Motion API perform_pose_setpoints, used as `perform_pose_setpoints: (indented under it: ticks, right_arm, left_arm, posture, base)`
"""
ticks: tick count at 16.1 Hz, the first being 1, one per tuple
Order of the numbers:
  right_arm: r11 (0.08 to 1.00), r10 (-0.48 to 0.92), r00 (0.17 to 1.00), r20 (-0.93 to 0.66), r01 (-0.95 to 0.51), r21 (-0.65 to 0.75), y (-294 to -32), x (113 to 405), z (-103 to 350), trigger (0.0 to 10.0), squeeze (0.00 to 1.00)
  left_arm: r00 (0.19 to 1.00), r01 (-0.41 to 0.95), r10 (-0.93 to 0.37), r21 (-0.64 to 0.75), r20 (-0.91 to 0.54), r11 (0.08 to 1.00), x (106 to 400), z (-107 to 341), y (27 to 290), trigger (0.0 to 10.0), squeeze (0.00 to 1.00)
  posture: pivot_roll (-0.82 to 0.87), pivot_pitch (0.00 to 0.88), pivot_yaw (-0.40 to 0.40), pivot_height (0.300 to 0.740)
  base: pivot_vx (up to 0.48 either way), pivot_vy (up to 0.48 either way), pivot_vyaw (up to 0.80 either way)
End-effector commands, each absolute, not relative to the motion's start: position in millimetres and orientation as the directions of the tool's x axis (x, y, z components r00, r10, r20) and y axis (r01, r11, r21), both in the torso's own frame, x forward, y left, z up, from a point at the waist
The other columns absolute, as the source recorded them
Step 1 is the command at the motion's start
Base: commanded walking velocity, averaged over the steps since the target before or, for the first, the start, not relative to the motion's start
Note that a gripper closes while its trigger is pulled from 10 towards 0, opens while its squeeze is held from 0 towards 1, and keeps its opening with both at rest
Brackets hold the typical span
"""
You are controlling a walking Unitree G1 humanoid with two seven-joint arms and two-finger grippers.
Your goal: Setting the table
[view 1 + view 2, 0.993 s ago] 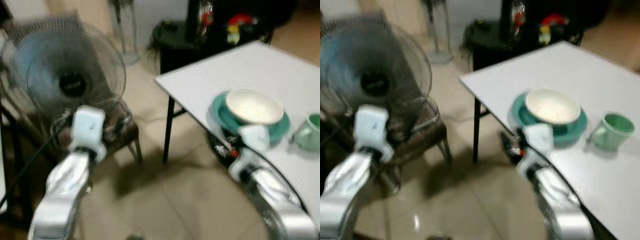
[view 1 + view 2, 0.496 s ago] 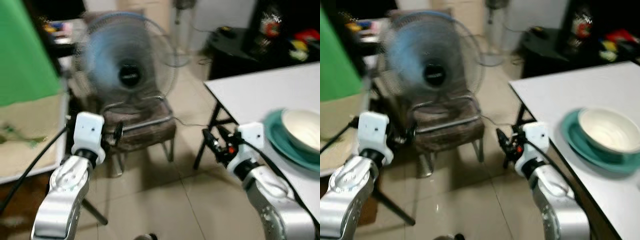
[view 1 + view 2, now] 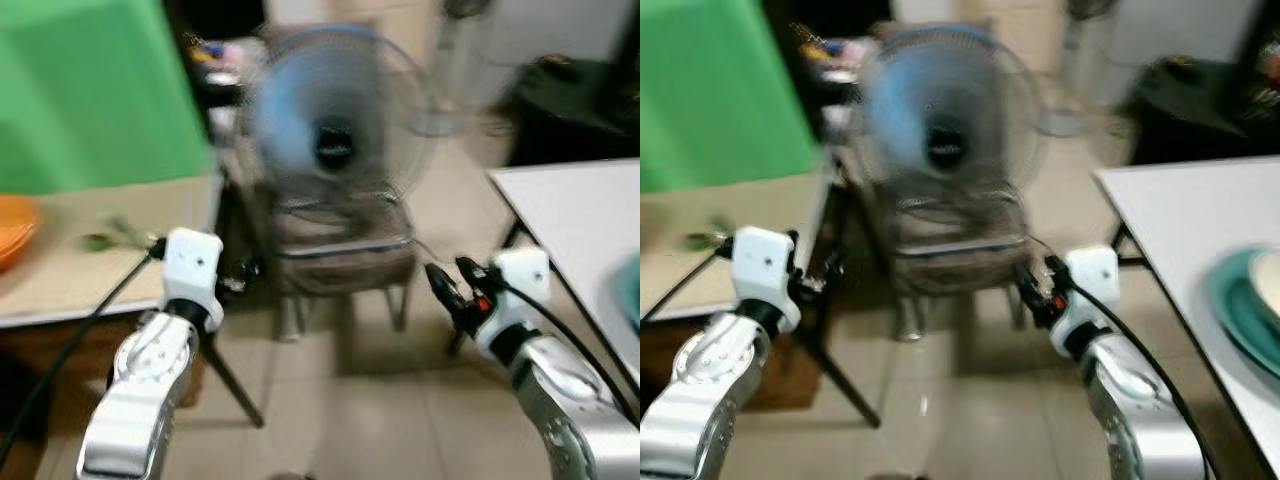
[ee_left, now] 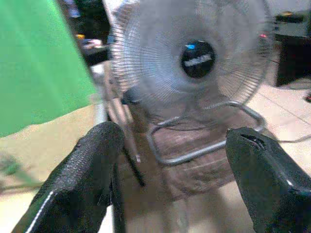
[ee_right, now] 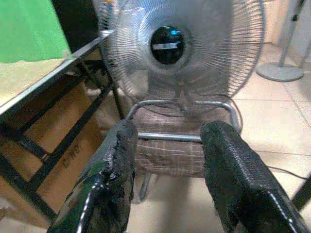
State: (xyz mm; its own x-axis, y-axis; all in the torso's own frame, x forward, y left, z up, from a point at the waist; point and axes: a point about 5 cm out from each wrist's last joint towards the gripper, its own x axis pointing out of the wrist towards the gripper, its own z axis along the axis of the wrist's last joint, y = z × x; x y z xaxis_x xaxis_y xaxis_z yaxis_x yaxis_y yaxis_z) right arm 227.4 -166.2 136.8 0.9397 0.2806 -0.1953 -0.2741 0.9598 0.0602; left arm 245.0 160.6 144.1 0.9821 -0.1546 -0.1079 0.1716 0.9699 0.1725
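— What's the hazard here?

— The fan on the chair, I'd say. It sits straight ahead, between the two arms, and both views from the head are blurred, so the robot seems to be on the move. If it goes forward carelessly, a gripper could hit the grille or the chair frame.

— And the hands?

— The left gripper has its jaws wide apart with nothing between them. The right gripper is also parted and empty. Both are raised in front of the body, above the floor.

— Where's the tableware?

— The teal plate lies at the near edge of the white worktop on the right, with a pale bowl on it, cut off by the frame. On the left, a beige worktop carries something orange at the frame's edge, too blurred to name.

— Other risks?

— The black cable trails from the left wrist close to that worktop's edge and could snag. A reach made in this blur would likely misjudge the target.
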Motion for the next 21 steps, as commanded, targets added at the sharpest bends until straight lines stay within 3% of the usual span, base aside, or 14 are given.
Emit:
perform_pose_setpoints:
  ticks: [1,3,12,14,17,21]
  right_arm:
    - [0.952,0.306,0.934,-0.182,-0.295,0.085,-161.1,229.8,138.7,10.0,0.0]
    - [0.929,0.369,0.914,-0.17,-0.359,0.088,-148.1,235.9,141.4,10.0,0.0]
    - [0.94,0.34,0.923,-0.18,-0.33,0.086,-152.0,233.3,138.6,10.0,0.0]
    - [0.938,0.343,0.923,-0.174,-0.329,0.107,-147.6,237.8,138.7,10.0,0.0]
    - [0.971,0.239,0.957,-0.167,-0.237,0.034,-155.7,242.6,138.1,10.0,0.0]
    - [0.957,0.289,0.946,-0.148,-0.281,0.074,-154.2,242.8,138.1,10.0,0.0]
  left_arm:
    - [0.986,0.156,-0.141,0.207,-0.088,0.966,246.0,148.9,162.8,10.0,0.0]
    - [0.992,0.116,-0.103,0.203,-0.077,0.972,244.7,152.1,171.2,10.0,0.0]
    - [0.984,0.177,-0.168,0.185,-0.064,0.967,248.2,153.6,162.4,10.0,0.0]
    - [0.987,0.159,-0.151,0.182,-0.06,0.97,248.2,155.0,166.4,10.0,0.0]
    - [0.989,0.141,-0.131,0.188,-0.062,0.972,248.7,153.4,171.6,10.0,0.0]
    - [0.988,0.151,-0.141,0.181,-0.07,0.972,249.7,152.1,170.7,10.0,0.0]
  posture:
    - [0.12,0.0,0.03,0.74]
    - [0.13,0.0,0.028,0.74]
    - [0.1,0.0,0.046,0.74]
    - [0.12,0.0,0.043,0.74]
    - [0.13,0.0,0.04,0.74]
    - [0.11,0.0,0.044,0.74]
  base:
    - [0.0,0.0,0.8]
    - [0.0,0.0,0.8]
    - [0.0,0.0,0.8]
    - [0.277,0.0,0.0]
    - [0.276,0.0,0.0]
    - [0.282,0.0,0.0]
